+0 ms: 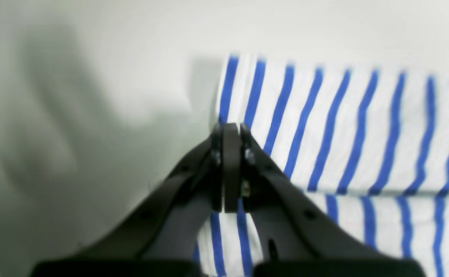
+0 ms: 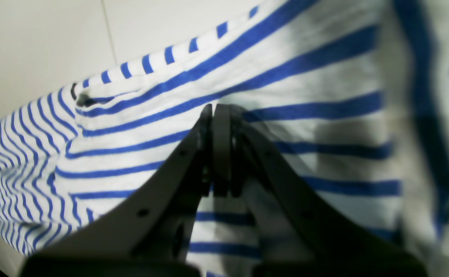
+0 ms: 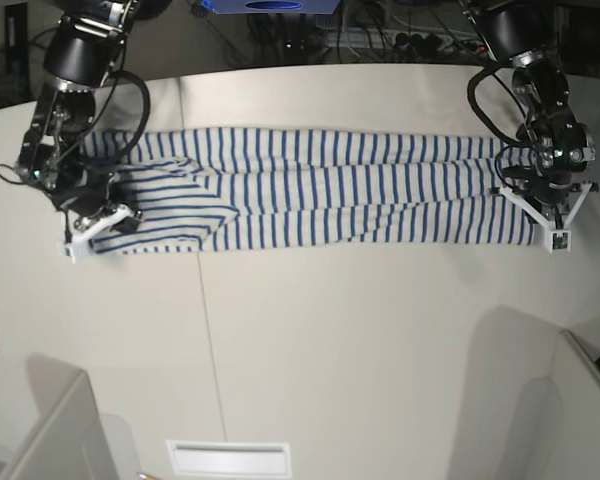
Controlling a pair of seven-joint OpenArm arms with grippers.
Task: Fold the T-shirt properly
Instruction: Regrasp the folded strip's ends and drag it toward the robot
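**A:** How far along are you with the T-shirt (image 3: 320, 190)?

**B:** Partway, by my reading. You have it lying as a long narrow band across the far half of the table (image 3: 360, 350). It looks folded lengthwise already: the left wrist view shows one striped layer lying over another, with a clean folded edge. So the long folds seem done.

**A:** And the arms?

**B:** One sits at each end of the shirt. Your left gripper (image 1: 231, 129) is at the hem-end corner, just at the shirt's edge, its jaws pressed fully together. Some striped cloth shows beneath them, but I cannot tell whether any is pinched. Your right gripper (image 2: 219, 109) is at the neck end, over the cloth near the dark label (image 2: 81, 100), jaws also fully together. Again I cannot say that it holds cloth.

**A:** What is left?

**B:** The crosswise folds, I judge. The band runs full length, so you need to bring one end over toward the other. The neck end also looks rumpled beside the sleeve, so smooth it first.
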